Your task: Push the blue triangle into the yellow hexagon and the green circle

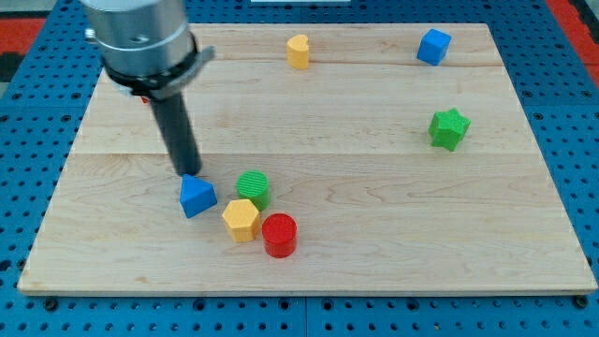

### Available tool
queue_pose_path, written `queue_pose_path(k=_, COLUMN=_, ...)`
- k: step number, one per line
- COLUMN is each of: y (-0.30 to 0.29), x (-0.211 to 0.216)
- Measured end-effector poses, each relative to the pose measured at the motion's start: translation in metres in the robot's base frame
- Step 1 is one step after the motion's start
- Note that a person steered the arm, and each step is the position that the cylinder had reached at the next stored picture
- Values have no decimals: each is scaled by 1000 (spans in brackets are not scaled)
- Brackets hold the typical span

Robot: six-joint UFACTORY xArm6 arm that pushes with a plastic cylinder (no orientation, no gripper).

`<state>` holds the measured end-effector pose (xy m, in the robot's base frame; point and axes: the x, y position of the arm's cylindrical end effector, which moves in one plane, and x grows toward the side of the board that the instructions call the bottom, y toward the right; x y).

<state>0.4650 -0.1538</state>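
Wooden board (374, 243): my tip (190, 175), a bare rod holding nothing, touches the blue triangle's (197, 197) upper edge. Triangle sits just left of, apart from, green circle (253, 188) and yellow hexagon (241, 219); final push seemingly remains.

Grey metal cylinder housing, red mark beneath, straight dark rod (179, 134)

A single camera looks down at a slant from beyond the near edge of the pale wooden desk (374, 234), facing toward twelve o'clock. It stands far enough back to take in the whole desk, with blue pegboard (28, 187) framing it. The arm's grey metal housing (140, 37) is cropped at eleven o'clock.
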Motion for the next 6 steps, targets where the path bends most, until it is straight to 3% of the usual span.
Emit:
queue_pose_path(k=1, y=-27, x=4)
queue_pose_path(k=2, y=-4, x=38)
queue_pose_path(k=4, y=67, x=38)
queue_pose_path(k=5, y=27, x=31)
queue_pose_path(k=6, y=-61, x=24)
